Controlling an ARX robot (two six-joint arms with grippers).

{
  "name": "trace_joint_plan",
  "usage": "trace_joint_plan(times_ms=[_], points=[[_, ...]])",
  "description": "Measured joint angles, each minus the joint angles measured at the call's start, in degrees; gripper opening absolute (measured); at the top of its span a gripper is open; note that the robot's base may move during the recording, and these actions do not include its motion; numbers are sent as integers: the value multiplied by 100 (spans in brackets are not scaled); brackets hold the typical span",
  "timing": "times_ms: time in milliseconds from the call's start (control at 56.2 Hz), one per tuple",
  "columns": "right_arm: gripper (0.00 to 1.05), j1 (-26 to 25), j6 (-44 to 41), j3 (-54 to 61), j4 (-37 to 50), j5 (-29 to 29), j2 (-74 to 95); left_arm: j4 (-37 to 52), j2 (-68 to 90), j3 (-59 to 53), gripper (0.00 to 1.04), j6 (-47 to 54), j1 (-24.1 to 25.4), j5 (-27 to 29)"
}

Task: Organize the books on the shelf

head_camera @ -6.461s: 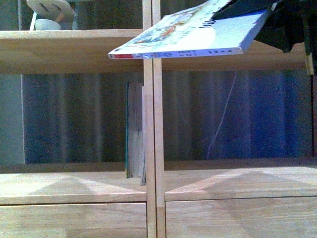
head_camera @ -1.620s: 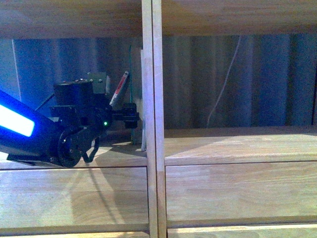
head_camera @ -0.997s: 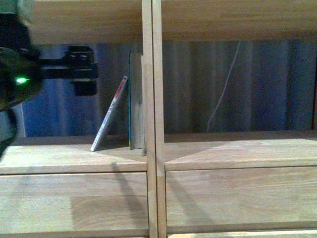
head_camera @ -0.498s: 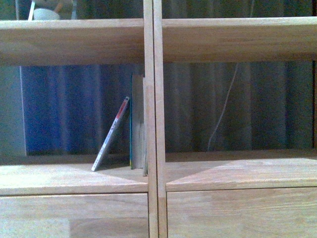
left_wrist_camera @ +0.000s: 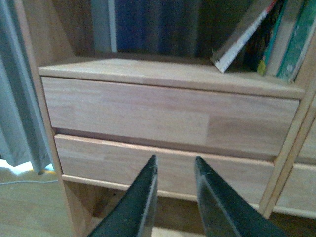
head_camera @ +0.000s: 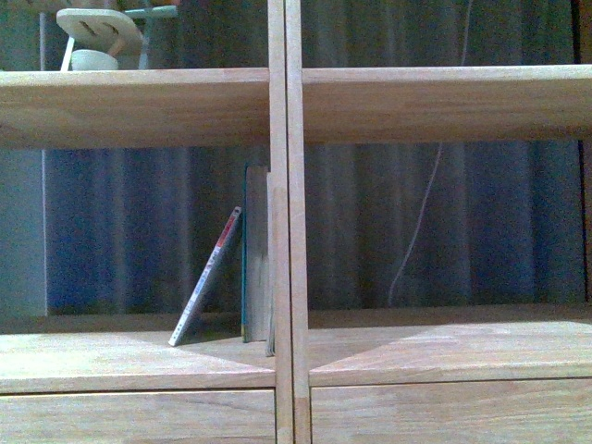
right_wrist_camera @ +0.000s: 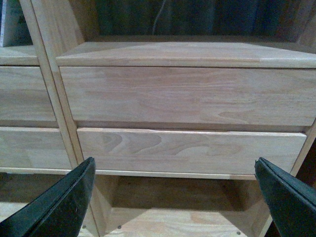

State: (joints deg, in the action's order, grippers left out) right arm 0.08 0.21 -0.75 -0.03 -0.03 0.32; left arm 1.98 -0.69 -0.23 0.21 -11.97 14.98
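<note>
The shelf (head_camera: pixel 148 351) of light wood fills the front view, split by a central upright divider (head_camera: pixel 285 222). In the compartment left of the divider a thin softcover with a red-and-white spine (head_camera: pixel 205 277) leans against teal-edged and pale books (head_camera: pixel 255 250) that stand upright by the divider. The left wrist view shows the same leaning softcover (left_wrist_camera: pixel 242 34) and upright books (left_wrist_camera: pixel 284 39) above two drawer fronts (left_wrist_camera: pixel 163 116). My left gripper (left_wrist_camera: pixel 175 165) is open and empty, low before the drawers. My right gripper (right_wrist_camera: pixel 175 173) is wide open and empty, before the right drawers (right_wrist_camera: pixel 187 96).
A pale wooden object (head_camera: pixel 97 32) sits on the upper left board. A thin white cord (head_camera: pixel 416 222) hangs behind the right compartment. Dark curtain folds show behind the shelf. A grey curtain (left_wrist_camera: pixel 19 98) hangs beside the shelf's left side. Wood floor (left_wrist_camera: pixel 29 202) lies below.
The left arm has drawn back out of the front view and left the softcover leaning in the compartment. The front view has shifted upward, showing the upper board.
</note>
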Motion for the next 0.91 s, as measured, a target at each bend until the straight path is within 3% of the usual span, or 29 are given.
trace_joint_plan(times_ms=[71,231,409,908], points=[[98,0,0,0,0,-2,-2,-186,-2,0,2,-13,378,-479],[98,0,0,0,0,0,-2,-313,-2,2,3,-9,1032,-1283],[98,0,0,0,0,0,-2,-297,2,9,3,-11,1161,-1480],[98,0,0,0,0,0,-2,-284,2,9,94,-13,1165,-1482]])
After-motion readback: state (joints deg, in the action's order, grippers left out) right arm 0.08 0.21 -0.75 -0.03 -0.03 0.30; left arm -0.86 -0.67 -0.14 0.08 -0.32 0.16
